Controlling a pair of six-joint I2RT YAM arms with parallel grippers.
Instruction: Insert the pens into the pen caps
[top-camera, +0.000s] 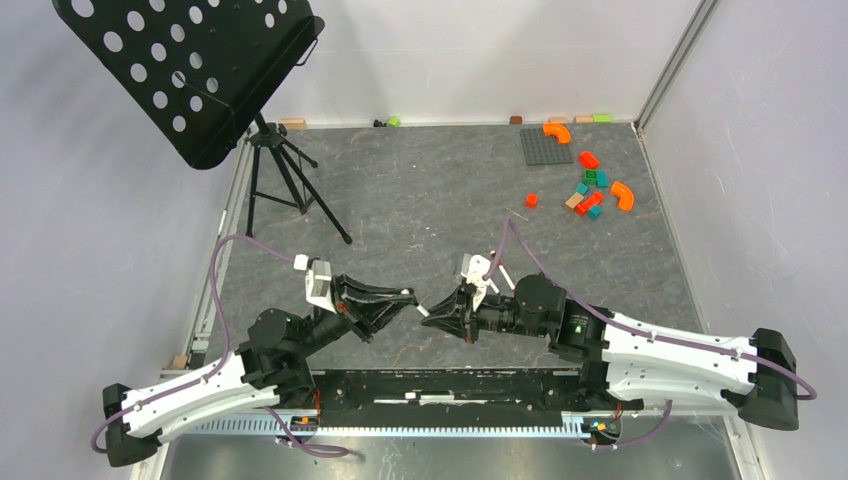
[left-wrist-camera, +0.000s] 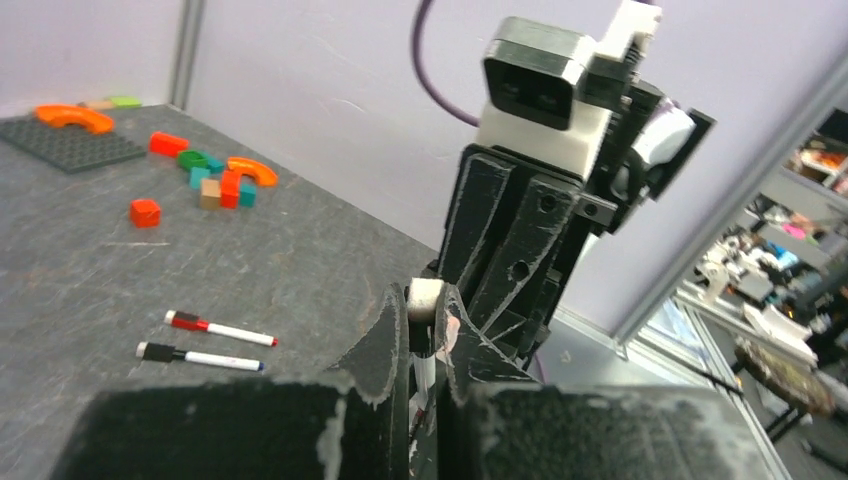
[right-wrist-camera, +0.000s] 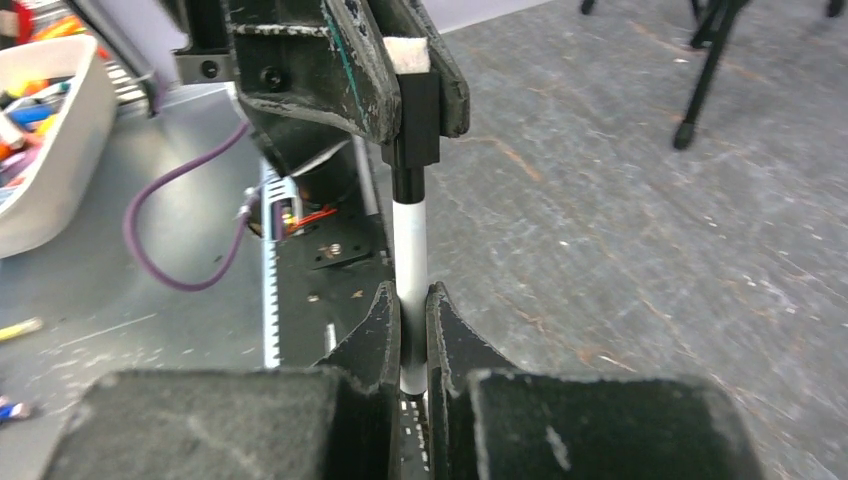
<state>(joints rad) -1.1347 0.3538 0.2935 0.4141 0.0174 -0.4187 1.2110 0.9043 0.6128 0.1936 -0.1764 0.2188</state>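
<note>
Clamping narrowly on the black pen cap (right-wrist-camera: 416, 118), the left gripper (right-wrist-camera: 412, 80) holds it between both fingers, lifted above the table. A small white piece shows at the very end between these fingertips; whether it belongs to the cap cannot be told. From the mouth of the cap comes a thinner black neck and then the white barrel of the pen (right-wrist-camera: 410, 250), so pen and cap stand on one straight line and the front end of the pen goes into the cap. The right gripper (right-wrist-camera: 412, 315) is closed tight on this barrel further back, its two fingers pressing it from both sides. In the top view the two claws meet nose to nose just in front of the arm bases, near the middle of the grey table (top-camera: 420, 190). On the table, well apart from the grippers, two more markers lie side by side and almost parallel: a red-ended marker (left-wrist-camera: 220, 328) and a black-ended marker (left-wrist-camera: 200, 356). Farther away, coloured toy blocks (left-wrist-camera: 215, 180) lie near a dark grey baseplate (left-wrist-camera: 70, 145). A black perforated music stand (top-camera: 190, 70) stands at the far left corner.
</note>
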